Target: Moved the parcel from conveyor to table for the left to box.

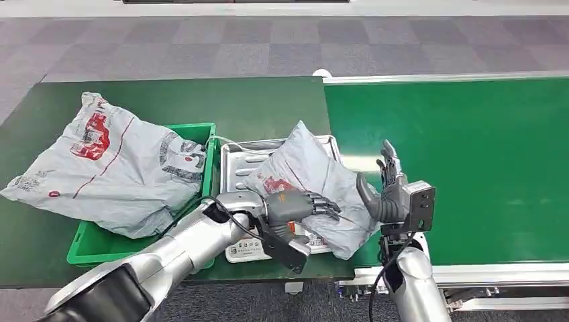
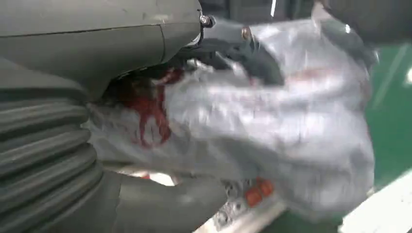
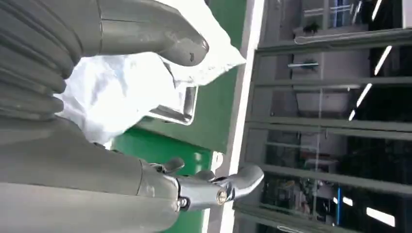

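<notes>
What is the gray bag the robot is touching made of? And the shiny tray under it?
The gray parcel bag looks like thin, soft plastic film: it crumples and shows a slight sheen. The tray looks like bare polished metal, probably steel, with bright reflections on its rim.

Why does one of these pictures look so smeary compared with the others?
Left wrist view: the grey parcel is motion-blurred, its red print smeared. Head view: sharp and evenly lit, both the left hand and right hand crisp. Right wrist view: the parcel is washed out white, the background dark with bright ceiling lights.
</notes>
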Robot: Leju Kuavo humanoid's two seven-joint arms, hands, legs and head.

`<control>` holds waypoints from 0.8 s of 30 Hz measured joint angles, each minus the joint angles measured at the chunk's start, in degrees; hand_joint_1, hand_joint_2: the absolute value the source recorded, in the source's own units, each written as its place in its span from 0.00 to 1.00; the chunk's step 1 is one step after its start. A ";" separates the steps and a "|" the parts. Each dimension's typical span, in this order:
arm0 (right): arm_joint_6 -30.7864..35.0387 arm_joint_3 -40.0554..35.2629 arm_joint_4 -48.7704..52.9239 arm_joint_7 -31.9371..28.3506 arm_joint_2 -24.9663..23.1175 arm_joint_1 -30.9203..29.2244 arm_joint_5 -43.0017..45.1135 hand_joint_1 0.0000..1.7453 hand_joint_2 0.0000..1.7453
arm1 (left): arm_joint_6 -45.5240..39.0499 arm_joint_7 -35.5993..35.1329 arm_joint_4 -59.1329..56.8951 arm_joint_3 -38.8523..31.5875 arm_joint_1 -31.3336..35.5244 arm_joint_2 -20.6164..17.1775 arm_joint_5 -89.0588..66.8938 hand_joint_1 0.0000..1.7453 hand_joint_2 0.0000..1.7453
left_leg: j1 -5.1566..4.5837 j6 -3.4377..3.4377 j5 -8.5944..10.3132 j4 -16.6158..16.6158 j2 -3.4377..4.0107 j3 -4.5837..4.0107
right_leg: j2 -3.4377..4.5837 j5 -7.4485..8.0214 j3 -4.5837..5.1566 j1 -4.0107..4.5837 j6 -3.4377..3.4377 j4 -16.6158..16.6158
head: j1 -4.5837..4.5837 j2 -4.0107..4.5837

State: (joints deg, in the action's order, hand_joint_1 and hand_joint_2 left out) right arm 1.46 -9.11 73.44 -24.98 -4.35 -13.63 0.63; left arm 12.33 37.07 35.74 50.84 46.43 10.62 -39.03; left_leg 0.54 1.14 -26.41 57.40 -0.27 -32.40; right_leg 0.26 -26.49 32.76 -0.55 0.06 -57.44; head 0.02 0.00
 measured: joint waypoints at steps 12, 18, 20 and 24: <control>0.81 -0.55 0.00 -0.17 0.33 -0.32 1.27 0.00 1.00 | -10.26 -7.26 9.90 0.00 -0.14 -2.34 -0.57 1.00 1.00 | 0.00 0.02 0.02 0.00 -0.01 -0.02 | 0.00 0.01 0.03 0.01 0.01 -0.01 | -0.02 0.00; 1.40 -0.63 0.89 -0.72 0.63 0.59 1.40 0.00 1.00 | -14.66 -9.53 16.21 -0.04 -0.69 -4.58 -6.57 1.00 1.00 | 0.00 0.02 0.02 0.00 0.00 -0.05 | 0.00 0.00 0.05 0.01 0.00 -0.01 | -0.02 0.00; 1.46 -0.63 1.51 -1.18 0.70 1.58 1.33 0.00 1.00 | -16.37 -10.12 17.98 -0.04 -0.80 -5.56 -9.02 1.00 1.00 | 0.00 0.02 0.02 0.00 -0.01 -0.06 | 0.00 0.00 0.07 0.01 0.00 -0.01 | -0.02 0.00; 1.46 -0.63 2.77 -1.46 0.74 3.05 0.96 0.00 1.00 | -18.49 -11.58 20.67 -0.52 -1.06 -7.17 -14.20 1.00 1.00 | 0.00 0.02 0.02 -0.01 0.00 -0.09 | 0.00 0.00 0.10 0.01 0.00 -0.01 | -0.02 0.00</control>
State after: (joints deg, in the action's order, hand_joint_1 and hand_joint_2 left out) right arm 2.93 -9.75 76.21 -26.45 -3.61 -10.58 1.60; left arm -6.16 25.49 56.41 50.32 45.37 3.46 -53.24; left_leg 0.54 1.15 -26.40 57.39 -0.27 -32.49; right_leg 0.26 -26.48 32.86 -0.54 0.06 -57.44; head 0.00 0.00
